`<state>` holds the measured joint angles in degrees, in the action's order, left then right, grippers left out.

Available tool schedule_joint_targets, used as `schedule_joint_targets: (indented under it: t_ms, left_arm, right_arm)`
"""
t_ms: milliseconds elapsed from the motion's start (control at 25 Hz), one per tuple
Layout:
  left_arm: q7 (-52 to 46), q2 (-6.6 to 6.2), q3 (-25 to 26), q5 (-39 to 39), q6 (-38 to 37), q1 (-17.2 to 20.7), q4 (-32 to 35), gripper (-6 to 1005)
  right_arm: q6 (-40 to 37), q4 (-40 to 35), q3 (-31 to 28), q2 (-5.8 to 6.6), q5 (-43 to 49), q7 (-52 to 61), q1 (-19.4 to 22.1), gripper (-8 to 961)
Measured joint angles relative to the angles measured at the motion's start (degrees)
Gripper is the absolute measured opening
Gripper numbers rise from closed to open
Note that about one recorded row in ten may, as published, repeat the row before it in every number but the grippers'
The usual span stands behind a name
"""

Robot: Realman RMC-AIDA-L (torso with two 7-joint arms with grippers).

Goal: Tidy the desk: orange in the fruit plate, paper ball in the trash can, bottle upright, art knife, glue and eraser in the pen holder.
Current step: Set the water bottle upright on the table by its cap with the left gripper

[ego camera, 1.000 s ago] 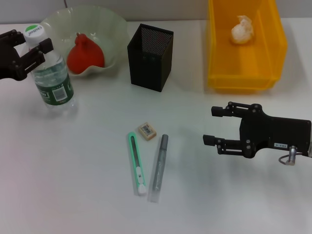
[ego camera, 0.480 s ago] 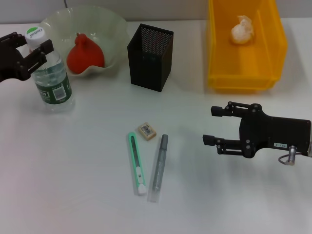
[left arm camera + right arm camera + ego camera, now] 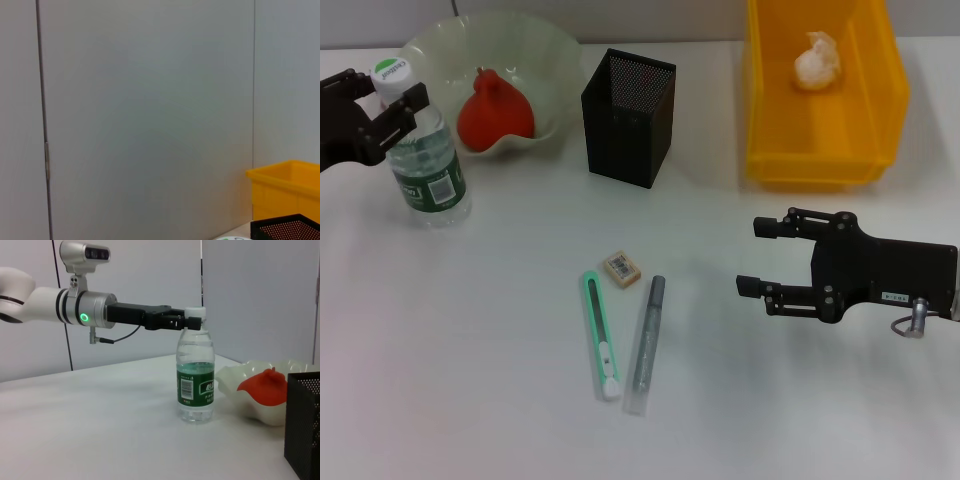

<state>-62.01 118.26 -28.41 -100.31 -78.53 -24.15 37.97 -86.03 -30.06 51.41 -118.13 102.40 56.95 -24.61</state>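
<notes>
The bottle [image 3: 428, 160] stands upright on the table at the far left, and my left gripper [image 3: 382, 98] is shut on its neck just under the green-topped cap. The right wrist view shows that bottle [image 3: 196, 385] with the left gripper [image 3: 187, 322] at its neck. The orange [image 3: 495, 108] lies in the fruit plate [image 3: 545, 50]. The paper ball [image 3: 817, 58] sits in the yellow trash can [image 3: 820, 150]. The eraser [image 3: 621, 268], green art knife [image 3: 601, 335] and grey glue [image 3: 647, 345] lie mid-table before the black pen holder [image 3: 628, 115]. My right gripper [image 3: 752, 257] hovers open, right of them.
The fruit plate stands right behind the bottle, with the pen holder to its right. In the right wrist view the fruit plate [image 3: 235, 385] and the pen holder [image 3: 302, 420] stand to the right of the bottle. The left wrist view shows mostly wall, with the trash can [image 3: 287, 192] low down.
The bottle has gone from tilted to upright, shifting slightly toward the back left with my left gripper on its neck. The right arm has not moved.
</notes>
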Motion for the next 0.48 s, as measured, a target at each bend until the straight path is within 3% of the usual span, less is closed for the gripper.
schedule_joint_targets:
  t_ms: [480]
  left_arm:
    - [1.70,-0.05,0.03,0.56,1.07,-0.37,-1.62,450]
  right_arm:
    - [0.17,0.07,0.00,0.00,0.00,0.00,-0.17,743]
